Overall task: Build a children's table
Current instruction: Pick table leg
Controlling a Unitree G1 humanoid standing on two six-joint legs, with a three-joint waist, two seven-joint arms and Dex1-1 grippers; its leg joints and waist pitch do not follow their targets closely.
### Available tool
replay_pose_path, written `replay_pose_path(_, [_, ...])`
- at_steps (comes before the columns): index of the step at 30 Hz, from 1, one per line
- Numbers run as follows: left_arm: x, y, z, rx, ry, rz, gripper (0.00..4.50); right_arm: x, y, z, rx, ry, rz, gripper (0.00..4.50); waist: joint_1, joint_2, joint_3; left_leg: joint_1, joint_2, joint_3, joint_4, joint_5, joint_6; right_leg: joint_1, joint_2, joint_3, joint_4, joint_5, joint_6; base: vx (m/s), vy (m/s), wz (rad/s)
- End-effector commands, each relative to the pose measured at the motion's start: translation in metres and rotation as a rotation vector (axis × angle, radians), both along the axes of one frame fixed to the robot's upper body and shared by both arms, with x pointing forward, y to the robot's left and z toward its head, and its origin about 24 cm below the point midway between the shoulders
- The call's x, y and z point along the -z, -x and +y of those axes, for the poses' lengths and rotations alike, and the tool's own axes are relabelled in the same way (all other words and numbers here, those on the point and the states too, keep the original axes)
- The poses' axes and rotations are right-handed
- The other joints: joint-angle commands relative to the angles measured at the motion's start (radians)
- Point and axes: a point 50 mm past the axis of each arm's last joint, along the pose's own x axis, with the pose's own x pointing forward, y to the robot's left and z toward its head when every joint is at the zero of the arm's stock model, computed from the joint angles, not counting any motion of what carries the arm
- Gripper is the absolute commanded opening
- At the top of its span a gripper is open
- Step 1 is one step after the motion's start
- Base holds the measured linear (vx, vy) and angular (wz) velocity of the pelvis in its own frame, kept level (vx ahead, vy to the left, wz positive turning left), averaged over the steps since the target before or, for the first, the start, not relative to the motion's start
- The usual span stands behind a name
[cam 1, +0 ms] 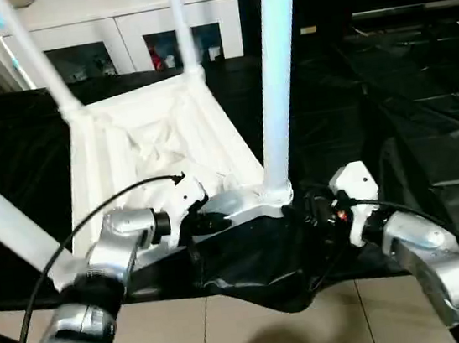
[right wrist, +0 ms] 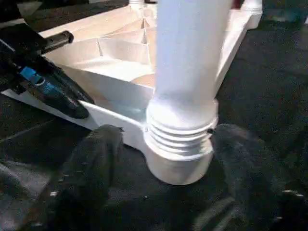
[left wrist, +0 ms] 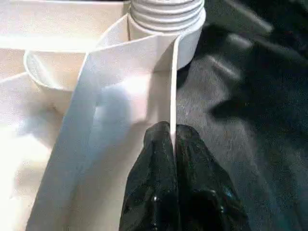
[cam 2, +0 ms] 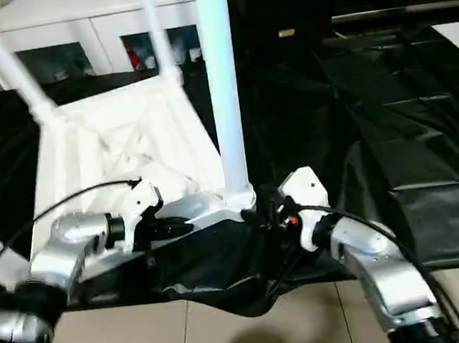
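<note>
The children's table lies upside down on the black sheet, ribbed underside (cam 1: 149, 140) facing up. Its white legs stand up from the corner sockets: the near one (cam 1: 276, 72), two at the back (cam 1: 33, 58) (cam 1: 181, 26) and one at the near left (cam 1: 3, 222). My left gripper (left wrist: 172, 132) is shut on the thin rim of the top (left wrist: 171, 86), just beside the near corner socket. My right gripper (right wrist: 168, 144) stands open around that socket (right wrist: 180, 159), where the leg's threaded end (right wrist: 180, 127) enters, one finger (right wrist: 94, 163) on each side.
The large black-sheeted table (cam 1: 425, 112) carries the work, and its sheet sags over the front edge (cam 1: 270, 284) onto the tiled floor (cam 1: 234, 332). A white glass-door cabinet (cam 1: 110, 35) stands behind. A black cable (cam 1: 91, 215) arches over my left forearm.
</note>
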Motion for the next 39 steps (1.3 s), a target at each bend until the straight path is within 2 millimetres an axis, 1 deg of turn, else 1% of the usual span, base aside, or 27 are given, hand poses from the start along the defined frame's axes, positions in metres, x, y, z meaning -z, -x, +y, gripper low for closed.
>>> replay_pose_path(1, [0.015,0.009,0.000,-0.037,0.035,0.066,0.00,-0.002,-0.005,0.005,-0.024,0.010,-0.023,3.76,0.003,-0.032,-0.056,-0.004,0.019,0.004,-0.064,-0.080,0.063,0.053,-0.058,0.023,-0.075,-0.060,-0.222,0.000,0.000,0.00])
replay_pose_path(2, [0.016,0.010,0.000,-0.033,0.023,0.068,0.00,-0.002,-0.008,0.006,-0.015,0.031,-0.040,3.87,0.003,-0.034,-0.056,-0.003,0.019,0.006,-0.063,-0.077,0.065,0.052,-0.056,0.024,-0.075,-0.057,-0.220,0.000,0.000,0.00])
replay_pose_path(4, [0.017,0.012,0.000,-0.028,0.012,0.072,0.00,-0.002,-0.010,0.006,-0.004,0.044,-0.051,3.93,0.003,-0.032,-0.056,-0.003,0.018,0.006,-0.062,-0.071,0.066,0.051,-0.057,0.024,-0.075,-0.054,-0.213,0.000,0.000,0.00])
replay_pose_path(5, [0.021,0.015,0.001,-0.015,-0.033,0.077,0.00,-0.002,-0.017,0.008,-0.003,0.063,-0.072,3.93,0.002,-0.038,-0.059,-0.005,0.018,0.005,-0.062,-0.054,0.068,0.053,-0.059,0.023,-0.070,-0.029,-0.214,0.000,0.000,0.00])
replay_pose_path(6, [0.021,0.016,0.001,-0.013,-0.044,0.078,0.00,-0.002,-0.019,0.008,-0.001,0.067,-0.076,3.93,-0.001,-0.036,-0.058,-0.007,0.017,0.005,-0.062,-0.053,0.067,0.053,-0.058,0.022,-0.070,-0.028,-0.215,0.000,0.000,0.00])
replay_pose_path(8, [0.023,0.018,0.002,-0.014,-0.069,0.078,0.00,-0.003,-0.023,0.008,0.005,0.069,-0.082,3.93,-0.002,-0.039,-0.059,-0.005,0.017,0.007,-0.061,-0.057,0.070,0.053,-0.057,0.023,-0.070,-0.020,-0.219,0.000,0.000,0.00])
replay_pose_path(9, [0.024,0.020,0.002,-0.013,-0.096,0.082,0.00,-0.003,-0.026,0.008,0.001,0.064,-0.084,3.93,-0.003,-0.041,-0.059,-0.005,0.018,0.007,-0.061,-0.053,0.075,0.053,-0.058,0.023,-0.068,-0.008,-0.219,0.000,0.000,0.00])
replay_pose_path(10, [0.025,0.021,0.002,-0.011,-0.108,0.085,0.00,-0.004,-0.027,0.008,-0.004,0.061,-0.084,3.93,-0.005,-0.048,-0.060,-0.005,0.019,0.007,-0.061,-0.054,0.078,0.053,-0.059,0.022,-0.068,-0.003,-0.222,0.000,0.000,0.00])
replay_pose_path(11, [0.025,0.021,0.002,-0.011,-0.108,0.085,0.00,-0.004,-0.027,0.008,-0.004,0.061,-0.084,3.93,-0.006,-0.043,-0.059,-0.003,0.019,0.007,-0.062,-0.053,0.081,0.051,-0.057,0.022,-0.069,-0.006,-0.223,0.000,0.000,0.00])
replay_pose_path(12, [0.025,0.022,0.002,-0.014,-0.116,0.088,0.00,-0.004,-0.028,0.009,-0.015,0.060,-0.086,3.93,-0.006,-0.046,-0.059,-0.001,0.020,0.008,-0.062,-0.054,0.082,0.051,-0.057,0.022,-0.069,0.000,-0.224,0.000,0.000,0.00])
replay_pose_path(13, [0.025,0.022,0.001,-0.021,-0.117,0.092,0.00,-0.005,-0.030,0.009,-0.035,0.060,-0.086,3.93,-0.007,-0.049,-0.059,-0.002,0.021,0.007,-0.062,-0.056,0.084,0.053,-0.057,0.022,-0.066,0.016,-0.231,0.000,0.000,0.00])
replay_pose_path(14, [0.025,0.022,0.001,-0.025,-0.118,0.095,0.00,-0.005,-0.030,0.010,-0.047,0.058,-0.083,3.93,-0.007,-0.049,-0.059,-0.001,0.021,0.007,-0.062,-0.058,0.084,0.053,-0.057,0.021,-0.066,0.020,-0.234,0.000,0.000,0.00])
replay_pose_path(16, [0.024,0.021,0.001,-0.025,-0.121,0.101,0.00,-0.004,-0.031,0.011,-0.064,0.055,-0.078,3.93,-0.008,-0.051,-0.060,-0.001,0.020,0.007,-0.062,-0.053,0.088,0.053,-0.056,0.021,-0.064,0.045,-0.242,0.000,0.000,0.00])
replay_pose_path(17, [0.024,0.022,0.001,-0.021,-0.120,0.104,0.00,-0.004,-0.032,0.011,-0.077,0.052,-0.073,3.93,-0.010,-0.052,-0.060,-0.001,0.019,0.008,-0.061,-0.062,0.090,0.054,-0.056,0.021,-0.065,0.052,-0.251,0.000,0.000,0.00])
replay_pose_path(18, [0.023,0.023,0.000,-0.008,-0.115,0.117,0.00,-0.002,-0.032,0.012,-0.103,0.052,-0.062,3.93,-0.010,-0.054,-0.059,-0.001,0.019,0.008,-0.062,-0.065,0.090,0.054,-0.056,0.021,-0.065,0.051,-0.252,0.000,0.000,0.00])
replay_pose_path(22, [0.022,0.025,-0.003,0.028,-0.114,0.131,0.00,0.002,-0.033,0.012,-0.130,0.057,-0.044,3.93,-0.009,-0.053,-0.062,0.001,0.021,0.008,-0.061,-0.064,0.092,0.055,-0.057,0.021,-0.063,0.070,-0.264,0.000,0.000,0.00])
replay_pose_path(23, [0.021,0.025,-0.003,0.031,-0.114,0.132,0.00,0.003,-0.033,0.012,-0.130,0.057,-0.044,3.93,-0.010,-0.056,-0.061,0.000,0.020,0.008,-0.061,-0.062,0.094,0.056,-0.056,0.020,-0.063,0.079,-0.266,0.000,0.000,0.00])
replay_pose_path(24, [0.020,0.027,-0.005,0.055,-0.118,0.135,0.00,0.004,-0.036,0.012,-0.130,0.057,-0.042,3.93,-0.010,-0.052,-0.062,0.000,0.021,0.007,-0.062,-0.065,0.093,0.056,-0.057,0.019,-0.062,0.076,-0.268,0.000,0.000,0.00])
replay_pose_path(28, [0.020,0.029,-0.007,0.085,-0.128,0.142,0.00,0.005,-0.043,0.013,-0.131,0.046,-0.040,3.93,-0.011,-0.053,-0.063,0.002,0.022,0.009,-0.062,-0.079,0.091,0.054,-0.058,0.019,-0.063,0.064,-0.285,0.000,0.000,0.00])
replay_pose_path(29, [0.019,0.030,-0.007,0.088,-0.130,0.143,0.00,0.005,-0.044,0.013,-0.131,0.045,-0.039,3.93,-0.011,-0.055,-0.062,0.001,0.022,0.009,-0.062,-0.073,0.093,0.055,-0.057,0.019,-0.063,0.069,-0.285,0.000,0.000,0.00])
replay_pose_path(30, [0.019,0.030,-0.007,0.091,-0.131,0.143,0.00,0.005,-0.045,0.013,-0.132,0.043,-0.039,3.93,-0.009,-0.053,-0.064,0.003,0.023,0.008,-0.060,-0.060,0.096,0.055,-0.057,0.019,-0.060,0.089,-0.287,0.000,0.000,0.00])
replay_pose_path(32, [0.018,0.030,-0.007,0.099,-0.138,0.141,0.00,0.005,-0.047,0.014,-0.137,0.038,-0.039,3.93,-0.007,-0.054,-0.065,0.002,0.022,0.009,-0.058,-0.051,0.102,0.055,-0.057,0.019,-0.058,0.110,-0.290,0.000,0.000,0.00])
replay_pose_path(33, [0.018,0.030,-0.007,0.105,-0.143,0.140,0.00,0.005,-0.048,0.014,-0.143,0.034,-0.038,3.77,-0.007,-0.055,-0.064,0.002,0.022,0.009,-0.059,-0.050,0.103,0.056,-0.057,0.018,-0.058,0.111,-0.290,0.000,0.000,0.00])
replay_pose_path(34, [0.017,0.030,-0.007,0.105,-0.145,0.138,0.00,0.005,-0.048,0.014,-0.148,0.033,-0.036,3.77,-0.007,-0.055,-0.064,0.002,0.022,0.009,-0.059,-0.053,0.104,0.056,-0.057,0.018,-0.058,0.109,-0.290,0.000,0.000,0.00])
replay_pose_path(37, [0.016,0.028,-0.004,0.100,-0.158,0.128,0.00,0.007,-0.050,0.016,-0.173,0.034,-0.030,3.51,-0.008,-0.059,-0.062,0.000,0.022,0.009,-0.060,-0.057,0.107,0.057,-0.057,0.018,-0.059,0.097,-0.291,0.000,0.000,0.00])
replay_pose_path(39, [0.015,0.027,-0.003,0.092,-0.164,0.122,0.00,0.008,-0.050,0.016,-0.184,0.039,-0.028,3.30,-0.008,-0.060,-0.061,0.001,0.023,0.009,-0.061,-0.062,0.105,0.056,-0.058,0.017,-0.059,0.086,-0.290,0.000,0.000,0.00])
